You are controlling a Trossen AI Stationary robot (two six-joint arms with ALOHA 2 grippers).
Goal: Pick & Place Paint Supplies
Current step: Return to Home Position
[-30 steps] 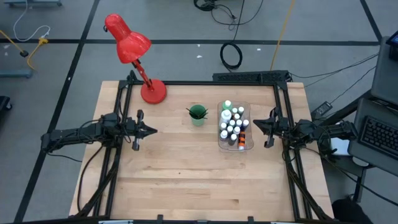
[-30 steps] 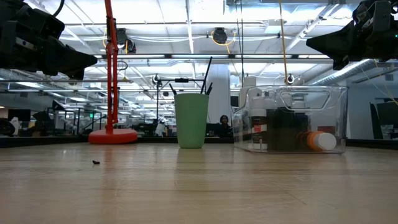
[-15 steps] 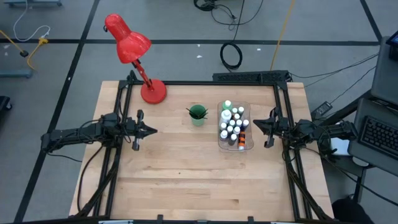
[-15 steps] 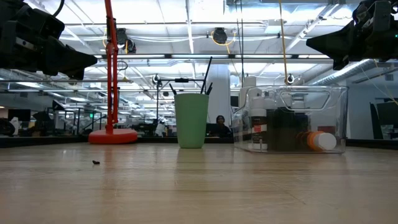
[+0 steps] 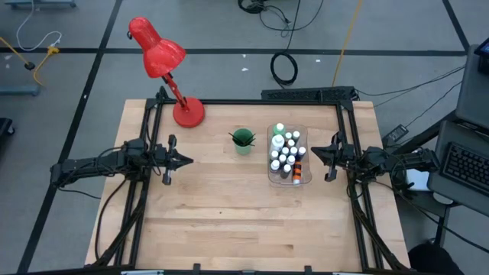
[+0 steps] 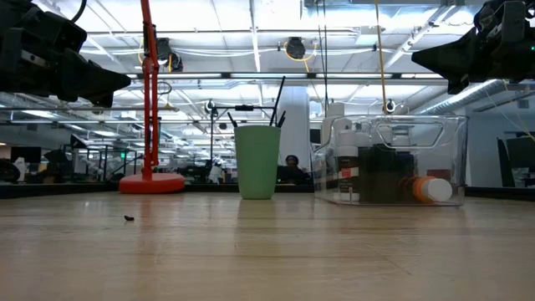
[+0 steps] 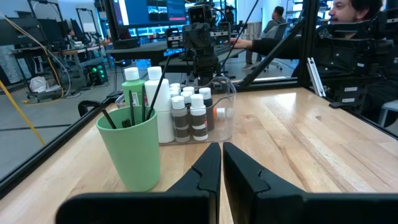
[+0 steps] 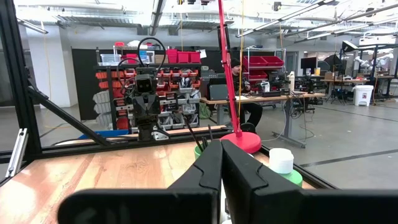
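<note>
Small white-capped paint bottles (image 5: 286, 153) stand packed in a clear plastic bin (image 5: 305, 179) right of the table's middle. Among them are taller white and green-banded bottles (image 7: 132, 93), and an orange-and-black one (image 6: 430, 189) lies on its side. Thin dark-handled brushes (image 7: 150, 93) stick up out of a green cup (image 5: 243, 140) just left of the bin. My left gripper (image 5: 186, 160) hangs shut and level above the table's left side, pointing at the cup. My right gripper (image 5: 315, 151) hangs shut at the right side, close beside the bin.
A red desk lamp (image 5: 159, 52) stands on its round base (image 5: 189, 113) at the far left corner. Black frame rails (image 5: 252, 101) run along the far edge and both sides. Bare wood (image 5: 244, 214) fills the table's near half. People (image 7: 348, 12) sit beyond the table.
</note>
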